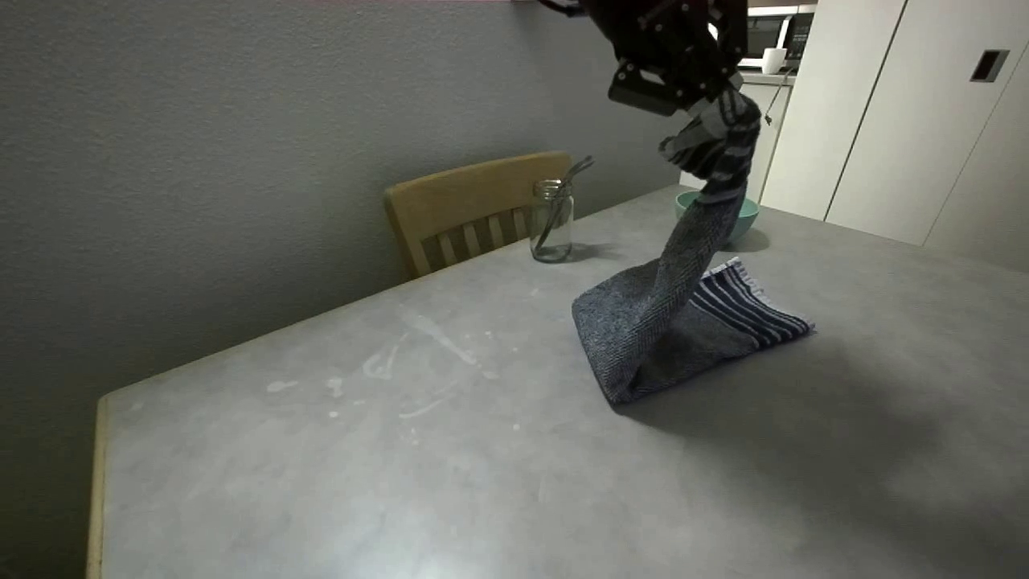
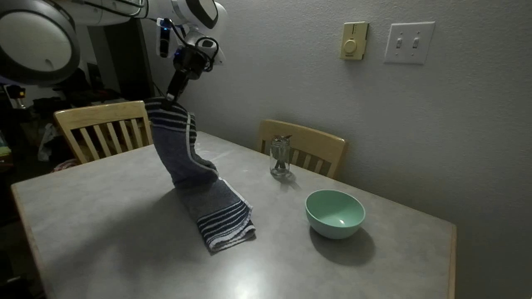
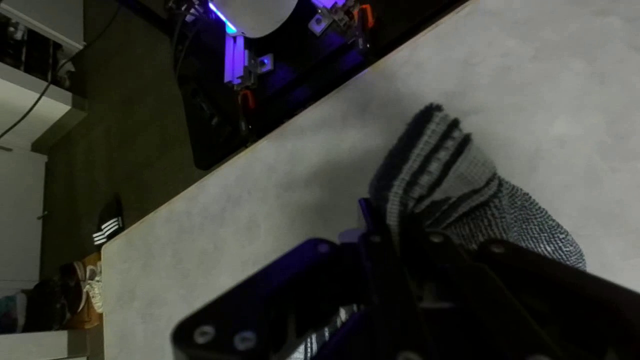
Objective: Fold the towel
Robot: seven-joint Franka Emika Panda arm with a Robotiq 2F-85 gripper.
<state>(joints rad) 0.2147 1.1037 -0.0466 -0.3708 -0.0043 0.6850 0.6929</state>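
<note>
Blue-grey towel [image 2: 193, 170], one striped end clamped in my jaws. In an exterior view its loose end [image 2: 225, 222] lies on the counter [image 2: 104, 182], toward five o'clock from the fold. Best I carry mine there, lower gently, square edges, then release.

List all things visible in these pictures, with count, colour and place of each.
table: one, grey, beside grey wall
towel: one, blue-grey with white stripes, one end on table, other lifted
bowl: one, mint green, on table
glass jar: one, clear, on table
utensils: uncounted, grey, in jar
chairs: two, light wood, at table
dial: one, yellowish, on wall
switch plate: one, white, beside dial
cabinet doors: at least two, white, background
microwave: one, white and black, background
cup: one, white, before microwave
slipper: one, dark with white stripes, floor
dim clutter: uncountable, dark, room edges
robot arm: one, mostly white, over table
fingers: two, black, shut on lifted towel end
</note>
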